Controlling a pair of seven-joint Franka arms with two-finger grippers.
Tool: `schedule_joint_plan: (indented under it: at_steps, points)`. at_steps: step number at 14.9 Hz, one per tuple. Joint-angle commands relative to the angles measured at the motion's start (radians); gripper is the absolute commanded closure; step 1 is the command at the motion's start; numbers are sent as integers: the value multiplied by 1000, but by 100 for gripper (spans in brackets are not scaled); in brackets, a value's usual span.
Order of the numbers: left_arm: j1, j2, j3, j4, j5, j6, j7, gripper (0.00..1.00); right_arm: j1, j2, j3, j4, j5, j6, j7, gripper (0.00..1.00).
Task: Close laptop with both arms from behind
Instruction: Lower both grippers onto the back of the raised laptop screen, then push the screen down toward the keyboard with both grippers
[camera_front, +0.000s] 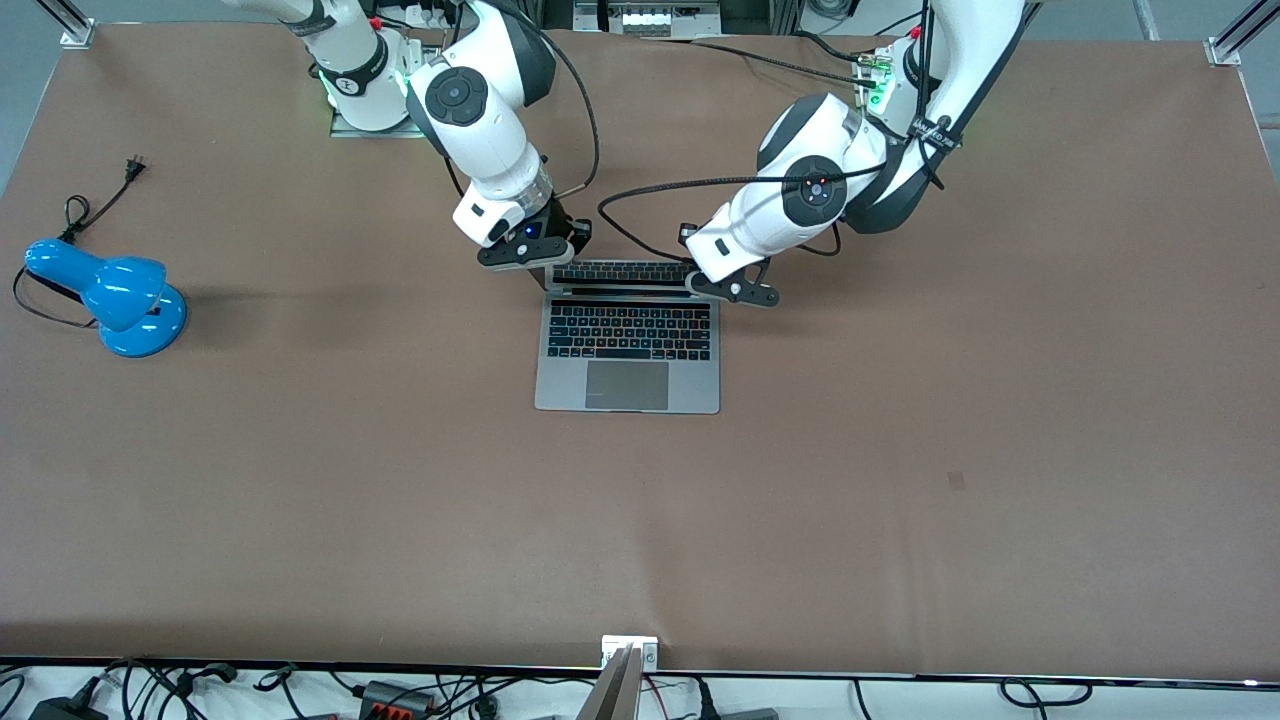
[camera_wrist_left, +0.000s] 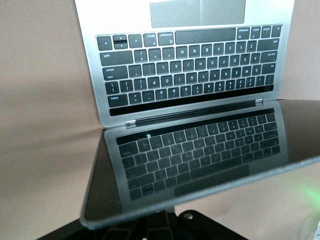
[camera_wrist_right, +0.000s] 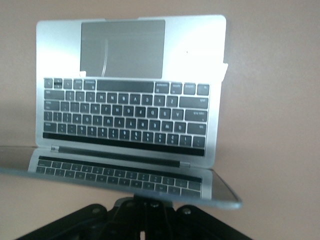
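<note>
The silver-grey laptop (camera_front: 627, 385) lies open at the table's middle, keyboard and trackpad facing up. Its lid (camera_front: 620, 274) leans back from the keyboard, and the dark screen (camera_wrist_left: 200, 155) mirrors the keys. My right gripper (camera_front: 545, 255) is shut, with its fingers pressed to the lid's outer face at the corner toward the right arm's end. My left gripper (camera_front: 735, 288) is also shut and rests at the lid's other top corner. In each wrist view the lid's top edge (camera_wrist_right: 125, 176) crosses in front of the fingertips (camera_wrist_right: 145, 210) and hides them.
A blue desk lamp (camera_front: 110, 295) with a black cord and plug (camera_front: 132, 168) lies toward the right arm's end of the brown table (camera_front: 900, 480). Black arm cables (camera_front: 650, 190) loop above the laptop's lid. A metal bracket (camera_front: 628, 650) sits at the table's front edge.
</note>
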Motion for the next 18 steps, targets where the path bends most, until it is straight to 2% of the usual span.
schedule_joint_plan:
  at_steps: [1, 5, 9, 13, 18]
  points:
    - [1, 43, 10, 51, 16, 0, -16, 100, -1, 33, -5, 26, 13, 61, 6, 100]
    - [0, 75, 25, 86, 16, 0, -16, 100, -15, 56, -11, 26, 11, 150, 6, 100]
    - [-2, 128, 27, 130, 90, 0, -42, 100, -21, 107, -11, 26, 11, 245, 0, 100]
    - [-2, 189, 38, 183, 90, 1, -42, 100, -35, 168, -12, 27, 8, 350, -6, 100]
    - [-3, 252, 44, 236, 90, 1, -42, 100, -50, 202, -12, 61, 7, 373, -18, 100]
